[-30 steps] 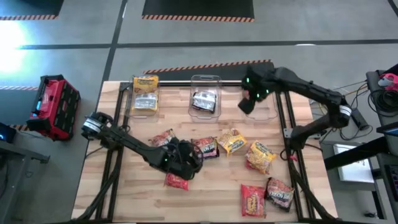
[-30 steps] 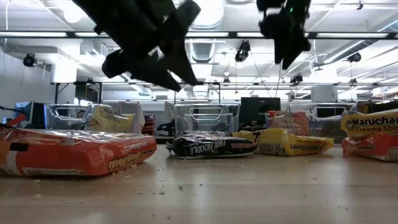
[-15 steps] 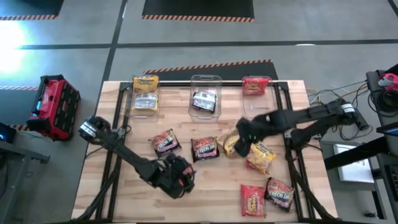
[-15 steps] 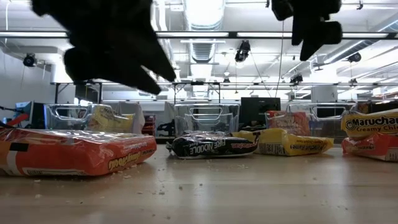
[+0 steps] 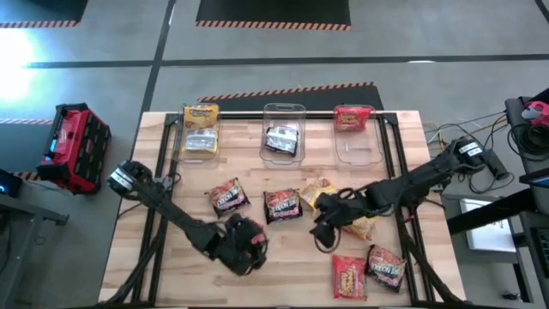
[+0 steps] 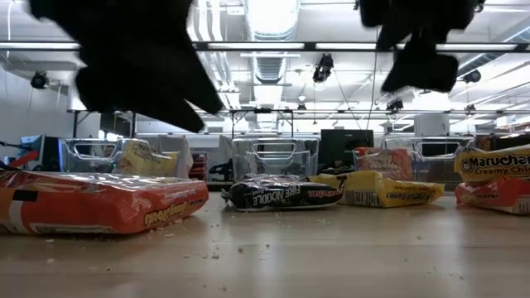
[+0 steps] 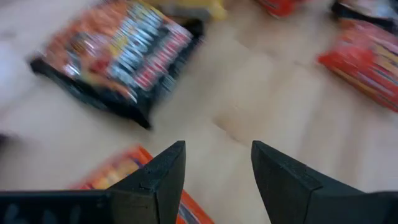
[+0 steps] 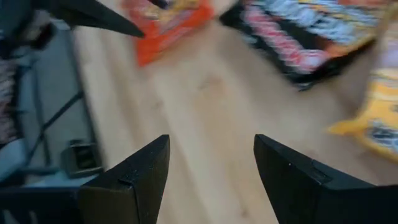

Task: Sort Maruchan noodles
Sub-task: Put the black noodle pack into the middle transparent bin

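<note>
The left gripper [image 5: 243,251], fingers spread and empty, hangs low in the high view's lower centre over a red packet [image 7: 121,174]. The right gripper [image 5: 324,230], also spread, is right of centre beside a yellow packet [image 5: 360,225]. Other packets [image 5: 281,204] lie across the middle; three bins [image 5: 283,110] along the upper edge each hold some.

Left gripper [image 5: 243,246] mostly covers the red packet under it, lower centre; wrist views are smeared, labels unreadable; low view crops both arms.

Red packet [image 5: 348,275]; yellow packet [image 5: 200,114]; black-edged packet [image 5: 282,204]; light wood table [image 5: 283,275].
</note>
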`<move>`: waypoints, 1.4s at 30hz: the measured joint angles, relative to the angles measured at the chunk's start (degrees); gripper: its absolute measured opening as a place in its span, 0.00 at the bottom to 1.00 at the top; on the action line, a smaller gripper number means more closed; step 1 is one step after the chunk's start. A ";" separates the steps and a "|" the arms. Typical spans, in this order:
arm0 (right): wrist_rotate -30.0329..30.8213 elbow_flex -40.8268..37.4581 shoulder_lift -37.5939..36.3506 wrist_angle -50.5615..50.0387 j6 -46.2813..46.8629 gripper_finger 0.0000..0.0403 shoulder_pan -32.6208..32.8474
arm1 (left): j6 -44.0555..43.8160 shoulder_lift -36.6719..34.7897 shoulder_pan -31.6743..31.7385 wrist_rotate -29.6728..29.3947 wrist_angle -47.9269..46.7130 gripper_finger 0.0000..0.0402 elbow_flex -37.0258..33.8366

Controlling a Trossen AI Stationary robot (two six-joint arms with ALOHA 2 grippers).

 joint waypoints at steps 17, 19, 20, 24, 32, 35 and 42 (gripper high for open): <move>-7.97 0.36 2.80 -6.93 -1.38 0.55 -15.55 | 12.06 0.00 14.32 8.41 -1.00 0.41 -1.91; -8.17 0.36 4.09 -6.77 -1.39 0.55 -15.80 | 9.65 0.00 15.76 10.54 -0.14 0.41 -3.16; -8.25 0.36 4.78 -6.71 -0.93 0.55 -15.78 | 8.70 0.00 16.37 11.63 1.22 0.41 -4.11; -9.85 0.33 7.67 -4.73 -1.28 0.55 -15.71 | 6.86 0.00 18.18 15.62 6.60 0.41 -7.59; -11.32 0.34 10.51 2.09 -3.27 0.55 -16.09 | 0.74 -0.02 18.89 18.73 11.56 0.41 -10.78; -11.35 0.34 12.25 3.54 -3.76 0.55 -16.11 | -0.70 -0.02 19.06 19.02 11.62 0.41 -10.78; -10.88 0.34 17.28 6.94 -6.22 0.55 -16.19 | -9.31 -0.02 19.39 23.43 12.62 0.41 -10.81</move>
